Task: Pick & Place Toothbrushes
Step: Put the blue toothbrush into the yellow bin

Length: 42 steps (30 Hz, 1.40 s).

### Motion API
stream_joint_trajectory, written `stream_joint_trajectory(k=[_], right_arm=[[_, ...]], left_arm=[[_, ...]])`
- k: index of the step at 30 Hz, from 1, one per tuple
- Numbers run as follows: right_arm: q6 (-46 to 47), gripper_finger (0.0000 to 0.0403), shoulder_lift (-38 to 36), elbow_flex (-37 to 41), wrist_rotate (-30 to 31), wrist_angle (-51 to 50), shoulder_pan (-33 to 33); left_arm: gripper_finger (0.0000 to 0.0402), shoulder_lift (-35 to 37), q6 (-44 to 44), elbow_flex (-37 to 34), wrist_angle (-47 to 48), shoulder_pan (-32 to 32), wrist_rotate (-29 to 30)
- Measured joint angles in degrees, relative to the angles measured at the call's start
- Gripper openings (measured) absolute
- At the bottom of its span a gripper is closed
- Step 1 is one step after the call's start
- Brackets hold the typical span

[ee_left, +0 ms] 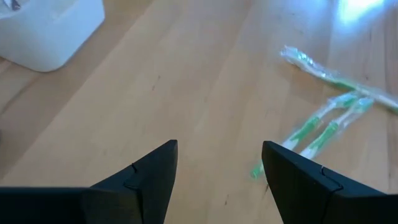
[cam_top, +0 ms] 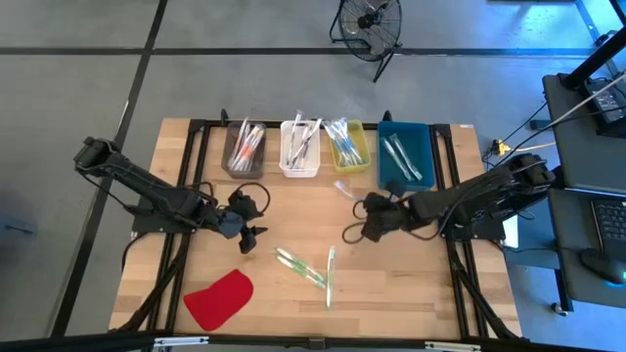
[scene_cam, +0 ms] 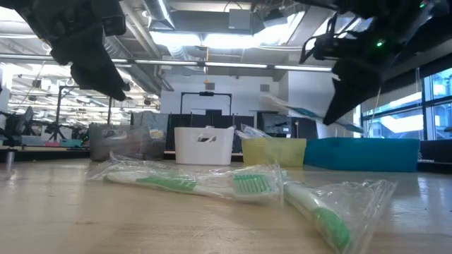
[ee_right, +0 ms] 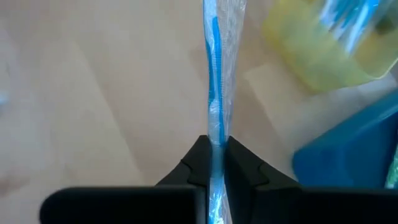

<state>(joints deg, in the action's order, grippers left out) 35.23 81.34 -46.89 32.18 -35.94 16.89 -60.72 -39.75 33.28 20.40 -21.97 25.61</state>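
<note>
My right gripper (cam_top: pixel 360 203) is shut on a blue toothbrush (ee_right: pixel 214 68) in a clear wrapper, in the air over the table's middle, in front of the yellow bin (cam_top: pixel 350 145) and the blue bin (cam_top: pixel 404 154). Wrapped green toothbrushes (cam_top: pixel 298 264) lie flat on the wood near the front edge, crossing one another (ee_left: pixel 323 118). My left gripper (cam_top: pixel 249 223) hangs open over bare wood to their left (ee_left: pixel 219 149), touching nothing. My right gripper pinches the wrapped blue toothbrush between its two fingers, on the stretch of handle (ee_right: pixel 216 134) right at the fingertips. The fingers slant downward and lie across the brush, which sticks out past them. It hangs lifted clear of the table (scene_cam: pixel 296 109).
A row of bins stands along the far side: grey (cam_top: pixel 245 149), white (cam_top: pixel 299 149), yellow and blue, each with toothbrushes in it. A flat red cloth-like piece (cam_top: pixel 219 298) lies at the front left. Bare wood lies between the bins and the green brushes.
</note>
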Motion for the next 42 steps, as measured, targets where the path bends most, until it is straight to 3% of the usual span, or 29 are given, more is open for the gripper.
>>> stream_joint_trajectory(k=[10,15,25,42], right_arm=[[-8.39,0.0026,-5.22,4.34,-0.10,16.68,-11.75],[-13.35,0.0026,-4.96,4.37,-4.37,24.95,-18.62],[-15.02,0.0027,-4.89,4.37,-12.00,35.18,-30.34],[-11.81,0.0027,-4.47,4.37,-14.41,44.56,-43.65]], left_arm=[[0.0230,-6.46,4.01,0.00,-9.26,-2.11,-2.02],[0.0230,-8.83,4.58,0.00,-12.58,-2.11,-3.31],[0.0230,-13.51,4.59,0.00,-16.52,-3.89,-4.34],[0.0230,-15.42,4.58,0.00,-22.41,-5.34,-4.33]])
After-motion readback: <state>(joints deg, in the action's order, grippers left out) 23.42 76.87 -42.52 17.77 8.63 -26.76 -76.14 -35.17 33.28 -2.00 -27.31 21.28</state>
